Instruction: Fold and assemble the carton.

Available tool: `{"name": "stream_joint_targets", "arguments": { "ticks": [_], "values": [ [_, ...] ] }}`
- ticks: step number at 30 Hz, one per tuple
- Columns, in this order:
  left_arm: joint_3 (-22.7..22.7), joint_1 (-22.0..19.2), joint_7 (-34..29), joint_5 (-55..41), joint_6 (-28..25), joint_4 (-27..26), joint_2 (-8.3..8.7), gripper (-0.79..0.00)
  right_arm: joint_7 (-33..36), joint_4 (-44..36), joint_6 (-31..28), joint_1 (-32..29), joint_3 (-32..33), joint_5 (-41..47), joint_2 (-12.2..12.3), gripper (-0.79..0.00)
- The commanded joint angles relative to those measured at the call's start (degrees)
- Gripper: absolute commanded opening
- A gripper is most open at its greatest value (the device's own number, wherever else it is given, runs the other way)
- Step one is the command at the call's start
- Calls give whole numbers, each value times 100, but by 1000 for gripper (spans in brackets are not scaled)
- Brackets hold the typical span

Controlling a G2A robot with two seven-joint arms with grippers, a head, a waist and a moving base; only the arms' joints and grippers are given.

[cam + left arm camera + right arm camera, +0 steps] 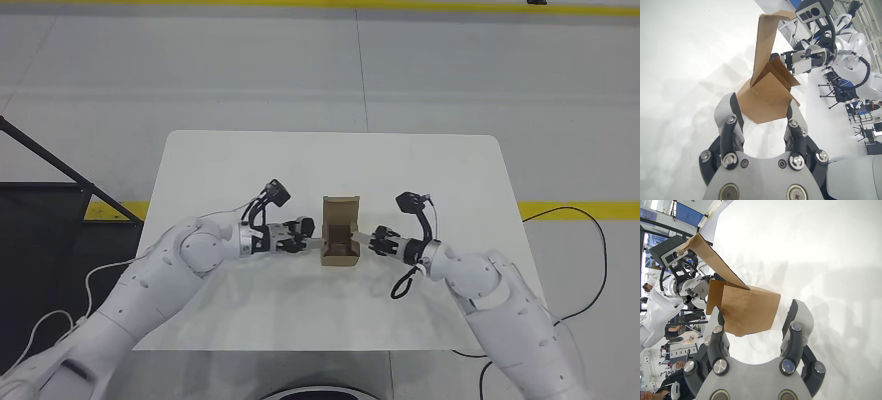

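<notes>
While both gape, left claw (762, 101) and right claw (756, 311) flank the carton (339, 232).

Top camera looks down; wrist cameras closely face the carton (765, 99) from opposite sides.

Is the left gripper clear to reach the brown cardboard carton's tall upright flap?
Probably yes: the left gripper is open beside the brown cardboard carton, with nothing between it and the tall upright flap.
</notes>
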Motion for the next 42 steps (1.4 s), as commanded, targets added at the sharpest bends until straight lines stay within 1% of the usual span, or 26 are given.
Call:
{"name": "stream_joint_targets", "arguments": {
  "ticks": [1, 3, 5, 16, 20, 24, 27, 33, 37, 42],
  "values": [
    [-2, -6, -25, -1, 45, 10, -19, -222, 25, -12, 22, 20, -25, -70, -5, -111],
    [-4, -20, -69, 2, 147, 10, -41, -252, 44, -29, 52, 35, -54, -118, -13, -111],
    [-6, -23, -94, -16, 201, 12, -62, -265, 59, -52, 95, 55, -82, -195, -20, -126],
    [-6, -109, -319, -58, 310, 21, -180, -305, 172, -199, 308, 130, -202, -455, -58, -225],
    [3, -142, -421, -73, 359, 34, -222, -332, 216, -208, 350, 156, -221, -489, -70, -292],
    [6, -163, -466, -75, 415, 54, -264, -369, 266, -221, 360, 175, -238, -528, -80, -296],
    [12, -177, -519, -91, 440, 75, -295, -376, 300, -219, 374, 188, -242, -545, -87, -329],
    [5, -226, -607, -78, 503, 135, -351, -382, 331, -249, 394, 199, -250, -579, -100, -354],
    [6, -249, -697, -77, 552, 171, -386, -388, 355, -257, 390, 202, -253, -592, -108, -394],
    [-4, -270, -778, -68, 573, 201, -423, -372, 367, -269, 388, 209, -255, -606, -120, -397]
  ]
}}
